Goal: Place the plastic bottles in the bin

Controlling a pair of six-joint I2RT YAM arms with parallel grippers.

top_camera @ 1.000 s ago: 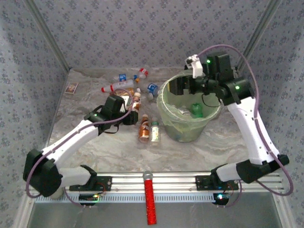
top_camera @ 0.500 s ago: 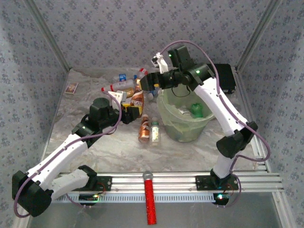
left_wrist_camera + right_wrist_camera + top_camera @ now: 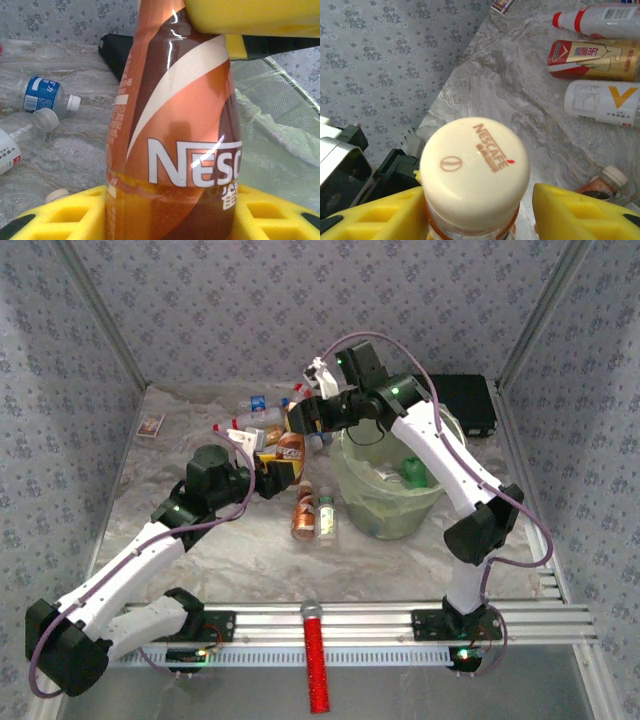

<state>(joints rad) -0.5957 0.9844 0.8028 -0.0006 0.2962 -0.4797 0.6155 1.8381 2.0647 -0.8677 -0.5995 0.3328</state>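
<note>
Tabletop: bin holds a green bottle; left fingers pinch copper bottle, right fingers' grip unclear.

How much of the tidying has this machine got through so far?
Early days: a green bottle lies in the bin. In hand: the left gripper grips a copper-orange bottle, with the right gripper straddling its cap. Left: two bottles beside the bin and more bottles further back.

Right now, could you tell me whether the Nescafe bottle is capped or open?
Capped: the right wrist view shows a cream cap seated squarely atop the Nescafe bottle.
</note>
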